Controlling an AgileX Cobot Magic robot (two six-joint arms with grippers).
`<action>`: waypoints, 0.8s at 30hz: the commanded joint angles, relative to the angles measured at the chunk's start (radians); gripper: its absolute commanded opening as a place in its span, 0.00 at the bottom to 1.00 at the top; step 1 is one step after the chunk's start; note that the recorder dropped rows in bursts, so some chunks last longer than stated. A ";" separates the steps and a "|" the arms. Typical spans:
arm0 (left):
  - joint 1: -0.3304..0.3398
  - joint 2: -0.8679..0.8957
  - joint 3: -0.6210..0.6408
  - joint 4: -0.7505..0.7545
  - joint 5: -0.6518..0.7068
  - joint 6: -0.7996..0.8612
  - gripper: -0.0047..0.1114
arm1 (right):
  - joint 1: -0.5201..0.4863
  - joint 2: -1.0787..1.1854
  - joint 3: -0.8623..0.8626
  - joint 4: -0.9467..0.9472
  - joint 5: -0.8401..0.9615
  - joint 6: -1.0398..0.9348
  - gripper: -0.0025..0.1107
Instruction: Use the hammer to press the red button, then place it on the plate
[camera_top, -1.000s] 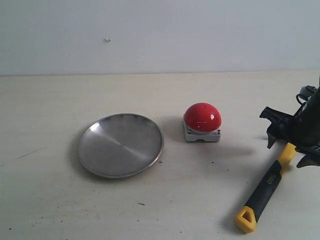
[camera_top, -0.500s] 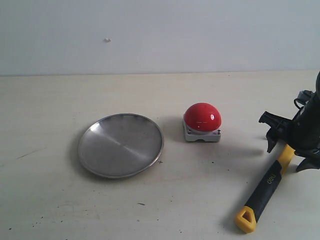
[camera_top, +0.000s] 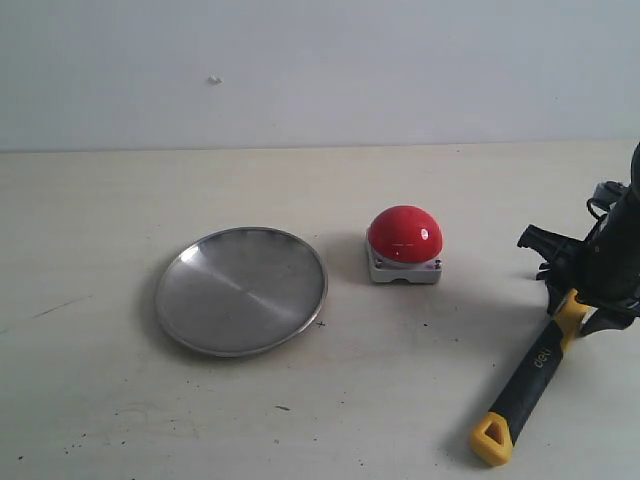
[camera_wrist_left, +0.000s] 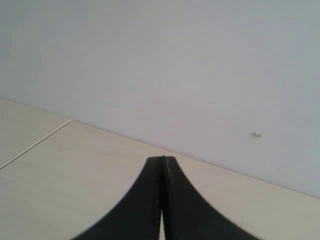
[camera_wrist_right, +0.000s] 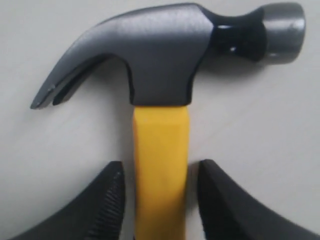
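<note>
Exterior view: the right gripper (camera_top: 573, 304) has come down onto the yellow neck of the claw hammer (camera_top: 533, 370), and its jaws, wide a second ago, have narrowed. The hammer has not moved; it lies flat on the worktop (camera_top: 100, 200), well to the right of the red button (camera_top: 404, 232), with the steel plate (camera_top: 240, 290) further left. Left wrist view: the left gripper (camera_wrist_left: 161, 166) is pressed fully together, holds nothing and is raised clear of the work area. Right wrist view: the fingers (camera_wrist_right: 107, 200) straddle the neck just below the head, a thin gap on each side, so they are not yet clamped. The grasp is closing; the button press and the placement remain to be done.
</note>
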 joint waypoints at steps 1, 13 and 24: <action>-0.005 -0.003 0.001 -0.004 -0.009 0.003 0.04 | -0.004 0.008 0.000 -0.029 0.013 -0.019 0.08; -0.005 -0.003 0.001 -0.004 -0.009 0.003 0.04 | -0.004 -0.043 -0.002 -0.056 -0.008 -0.087 0.02; -0.005 -0.003 0.001 -0.004 -0.009 0.003 0.04 | -0.004 -0.060 -0.052 -0.020 0.023 -0.214 0.02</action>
